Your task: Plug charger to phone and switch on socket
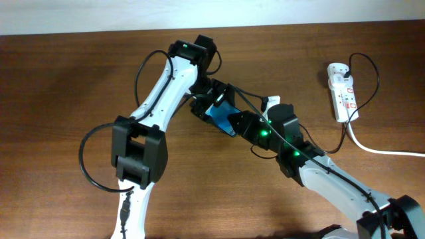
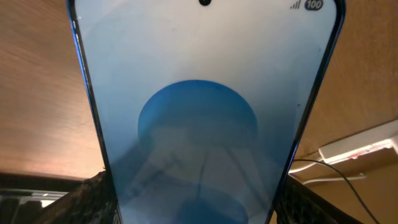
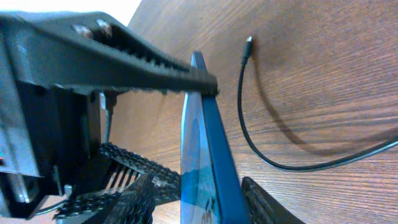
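Brown wooden tabletop, wide run of grain left of the arms, pale strip along the far edge. Slim blue-lit smartphone with black edge held tilted at mid-table, pinched across its sides by left gripper. Right gripper straddling one end, fingers close on both faces; pressing or merely near, impossible to tell. Long thin black charger cable loose beside it, plug tip unattached. White oblong power strip well apart near the right edge, switches too small to read.
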Robot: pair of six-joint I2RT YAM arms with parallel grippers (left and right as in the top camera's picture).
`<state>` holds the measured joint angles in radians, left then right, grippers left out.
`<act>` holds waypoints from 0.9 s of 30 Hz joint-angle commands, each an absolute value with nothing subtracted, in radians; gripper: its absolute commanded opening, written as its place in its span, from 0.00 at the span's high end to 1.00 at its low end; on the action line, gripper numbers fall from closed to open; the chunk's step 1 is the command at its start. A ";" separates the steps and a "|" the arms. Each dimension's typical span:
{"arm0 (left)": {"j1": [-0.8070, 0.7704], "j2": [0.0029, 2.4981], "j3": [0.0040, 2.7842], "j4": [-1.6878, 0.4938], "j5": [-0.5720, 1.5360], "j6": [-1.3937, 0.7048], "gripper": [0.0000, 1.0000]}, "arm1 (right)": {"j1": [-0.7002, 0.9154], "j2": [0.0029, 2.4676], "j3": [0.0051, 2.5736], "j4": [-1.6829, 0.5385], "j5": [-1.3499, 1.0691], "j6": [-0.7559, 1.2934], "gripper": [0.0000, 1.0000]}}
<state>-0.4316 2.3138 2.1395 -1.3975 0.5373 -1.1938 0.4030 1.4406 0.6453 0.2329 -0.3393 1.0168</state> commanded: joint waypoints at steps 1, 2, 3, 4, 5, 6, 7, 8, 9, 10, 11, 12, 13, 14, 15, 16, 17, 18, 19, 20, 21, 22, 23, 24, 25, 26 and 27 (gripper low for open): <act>-0.447 2.307 2.162 -1.377 0.545 -1.224 1.00 | 0.414 1.462 0.668 0.236 -0.327 1.012 0.54; -0.449 2.307 2.162 -1.376 0.545 -1.224 1.00 | 0.414 1.462 0.668 0.237 -0.327 1.012 0.56; -0.449 2.307 2.162 -1.376 0.545 -1.227 1.00 | 0.414 1.462 0.668 0.238 -0.324 1.012 0.58; -0.449 2.307 2.162 -1.376 0.545 -1.227 1.00 | 0.414 1.462 0.668 0.237 -0.317 1.012 0.59; -0.449 2.307 2.162 -1.376 0.545 -1.227 1.00 | 0.414 1.462 0.668 0.238 -0.311 1.012 0.62; -0.449 2.307 2.162 -1.377 0.545 -1.227 1.00 | 0.414 1.462 0.668 0.238 -0.304 1.012 0.63; -0.449 2.307 2.162 -1.377 0.545 -1.227 1.00 | 0.414 1.462 0.668 0.241 -0.302 1.012 0.64; -0.449 2.307 2.162 -1.377 0.549 -1.227 1.00 | 0.414 1.462 0.668 0.244 -0.302 1.012 0.66; -0.449 2.307 2.162 -1.377 0.561 -1.227 1.00 | 0.414 1.462 0.668 0.245 -0.301 1.012 0.68; -0.449 2.307 2.162 -1.377 0.561 -1.227 1.00 | 0.414 1.462 0.668 0.245 -0.301 1.011 0.70; -0.449 2.307 2.162 -1.377 0.561 -1.227 1.00 | 0.414 1.462 0.668 0.244 -0.301 1.011 0.72; -0.449 2.307 2.162 -1.377 0.561 -1.227 1.00 | 0.414 1.462 0.668 0.244 -0.301 1.011 0.73; -0.449 2.307 2.162 -1.377 0.561 -1.227 1.00 | 0.414 1.462 0.668 0.244 -0.301 1.011 0.75; -0.449 2.307 2.162 -1.377 0.561 -1.227 1.00 | 0.414 1.462 0.668 0.244 -0.302 1.012 0.75; -0.449 2.307 2.162 -1.377 0.561 -1.227 1.00 | 0.414 1.462 0.668 0.244 -0.302 1.012 0.75; -0.449 2.307 2.162 -1.377 0.560 -1.227 1.00 | 0.414 1.462 0.668 0.244 -0.302 1.012 0.76; -0.449 2.307 2.162 -1.377 0.560 -1.227 1.00 | 0.414 1.462 0.668 0.244 -0.302 1.012 0.78; -0.449 2.307 2.162 -1.377 0.560 -1.227 1.00 | 0.414 1.462 0.668 0.244 -0.302 1.012 0.80; -0.449 2.307 2.162 -1.377 0.560 -1.227 1.00 | 0.414 1.462 0.668 0.244 -0.302 1.012 0.83; -0.449 2.307 2.162 -1.376 0.560 -1.227 0.99 | 0.414 1.462 0.668 0.244 -0.302 1.012 0.86; -0.449 2.307 2.162 -1.376 0.561 -1.227 0.98 | 0.414 1.462 0.668 0.244 -0.302 1.012 0.88; -0.449 2.307 2.162 -1.376 0.561 -1.227 0.98 | 0.414 1.462 0.668 0.244 -0.302 1.012 0.90; -0.449 2.307 2.162 -1.376 0.561 -1.227 0.97 | 0.414 1.462 0.668 0.244 -0.302 1.012 0.92; -0.449 2.307 2.162 -1.376 0.561 -1.227 0.96 | 0.414 1.462 0.668 0.244 -0.302 1.012 0.94; -0.449 2.307 2.162 -1.376 0.561 -1.227 0.94 | 0.414 1.462 0.668 0.244 -0.303 1.012 0.96; -0.449 2.307 2.162 -1.376 0.561 -1.227 0.91 | 0.414 1.462 0.668 0.244 -0.303 1.012 0.96; -0.449 2.307 2.162 -1.376 0.561 -1.227 0.87 | 0.414 1.462 0.668 0.244 -0.303 1.012 0.96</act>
<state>-0.4469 2.3138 2.1395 -1.3682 0.5449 -1.2152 0.4030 1.4544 0.6479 0.2379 -0.2996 1.0721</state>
